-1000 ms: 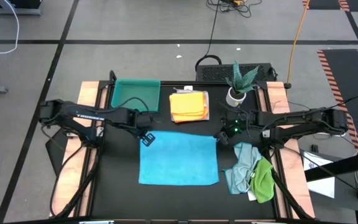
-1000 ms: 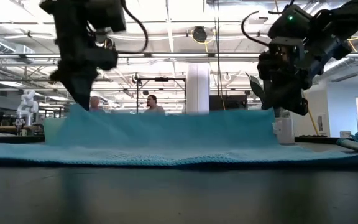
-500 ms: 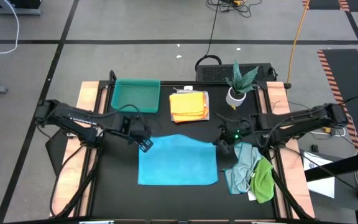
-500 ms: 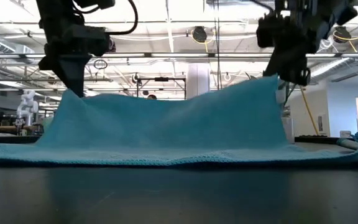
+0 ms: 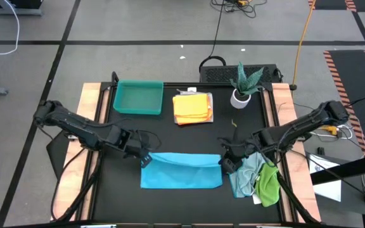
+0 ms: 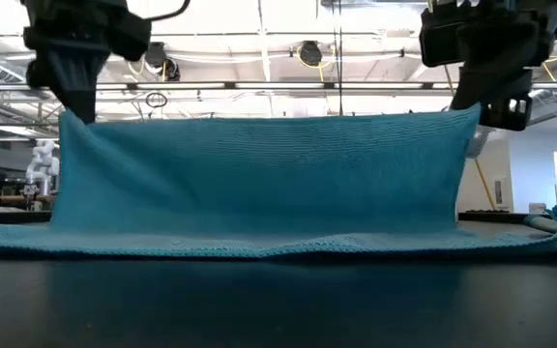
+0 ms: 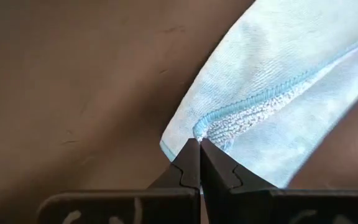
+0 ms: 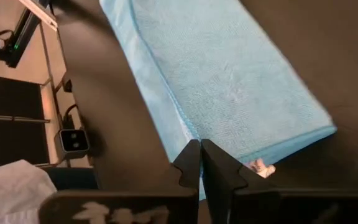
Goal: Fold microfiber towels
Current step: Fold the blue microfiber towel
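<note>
i see the bright blue towel point(image 5: 181, 171) lying on the black table point(image 5: 170, 136), near the front edge and about midway between the two arms. from above it reads as a band with its long axis running left to right. its far edge is lifted and carried toward the near edge, so the cloth is doubled over itself; in the low view the raised half stands as a broad sheet point(image 6: 259, 174), top edge stretched nearly level between the two grippers.

my left gripper point(image 5: 145, 160) sits at the towel's left far corner, its fingers pinched tight on the cloth; the left wrist view shows the hemmed corner point(image 7: 197, 130) caught right at the closed tips. my right gripper point(image 5: 225, 162) is at the right far corner, likewise clamped on the towel, with the folded layers point(image 8: 222, 81) stretching away from its tips and a small white tag point(image 8: 261, 166) peeking out under the edge.

the yellow-orange towel point(image 5: 192, 107) lies folded at the far middle of the table, just right of the teal tray point(image 5: 138, 98). the pale blue towel point(image 5: 246, 168) and the green towel point(image 5: 268, 183) are heaped together at the near right, just beside the right gripper. a potted plant point(image 5: 241, 85) stands at the far right.
</note>
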